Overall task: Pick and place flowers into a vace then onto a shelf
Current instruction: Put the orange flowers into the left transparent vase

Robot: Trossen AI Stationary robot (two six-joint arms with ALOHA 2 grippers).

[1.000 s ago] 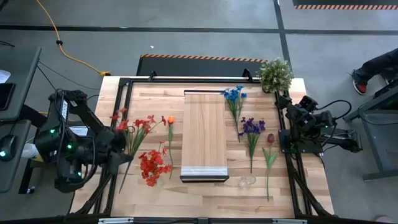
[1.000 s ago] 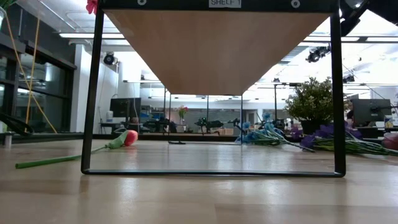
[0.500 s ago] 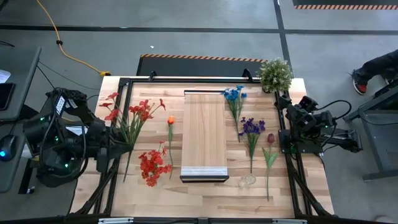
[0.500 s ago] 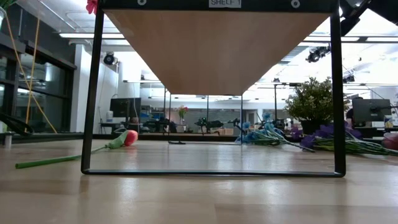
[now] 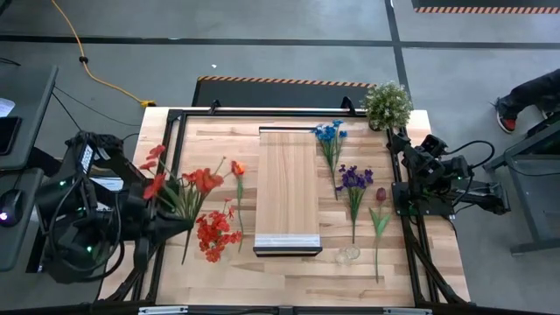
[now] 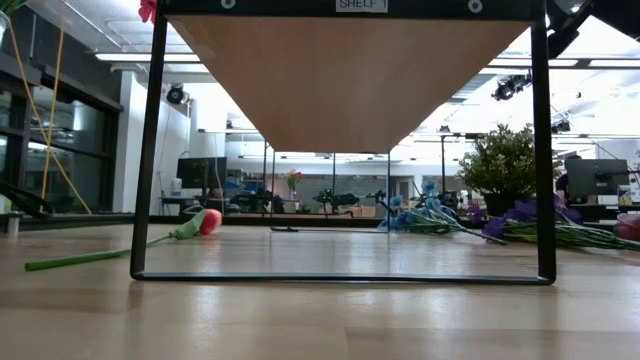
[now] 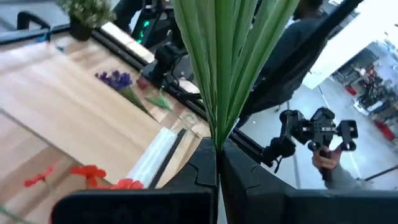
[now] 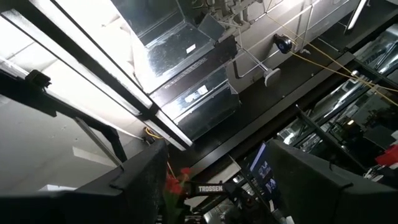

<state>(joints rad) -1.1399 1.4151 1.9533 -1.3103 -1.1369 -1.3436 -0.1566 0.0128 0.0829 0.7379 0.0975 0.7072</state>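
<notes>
One red-flowered spray (image 5: 188, 185), light and floppy, is pinched low on its green stems by the clenched left gripper (image 7: 217, 163) over the table's left edge; right gripper (image 5: 404, 175) open, idle

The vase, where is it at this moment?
In the high view, the clear vase stands on the table near its front edge, just right of the shelf, beside the purple flower's stem end.

We identify the setting as a robotics lab or workshop. The wooden table (image 5: 289, 271) stands on a grey concrete floor (image 5: 262, 57) marked with hazard-striped tape (image 5: 280, 80) and crossed by a yellow cable (image 5: 87, 66). Exposed ceiling ducts (image 8: 186, 56) and further workstations (image 6: 250, 200) appear beyond.
</notes>
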